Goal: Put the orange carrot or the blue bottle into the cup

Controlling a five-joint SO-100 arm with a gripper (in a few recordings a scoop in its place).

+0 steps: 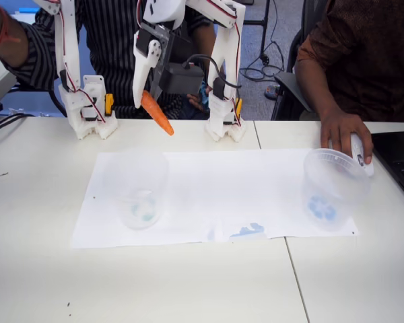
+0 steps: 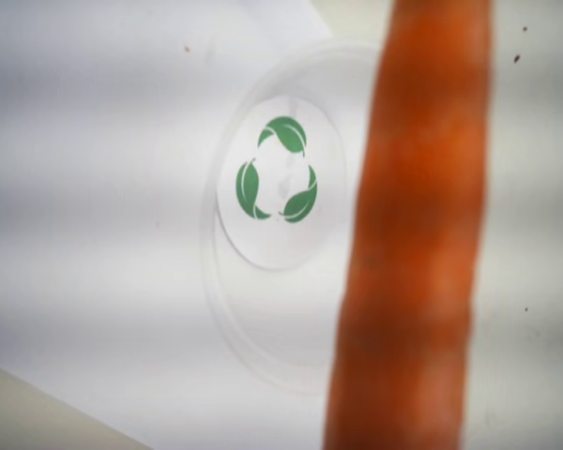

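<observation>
Open room above the cup [image 1: 140,190], mouth unblocked. Bare paper [image 1: 236,182] between it and the 2nd clear cup [image 1: 330,190] at right. Person's hand [image 1: 347,138] just behind that one. Arm bases [image 1: 89,111] along the surface's [image 1: 188,282] back edge.

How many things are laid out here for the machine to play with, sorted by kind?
Clear plastic cups: 2, the cup on the left and another cup on the right of the fixed view
Carrots: 1, the orange carrot, held in the gripper
White paper sheets: 1
Total: 4
</observation>
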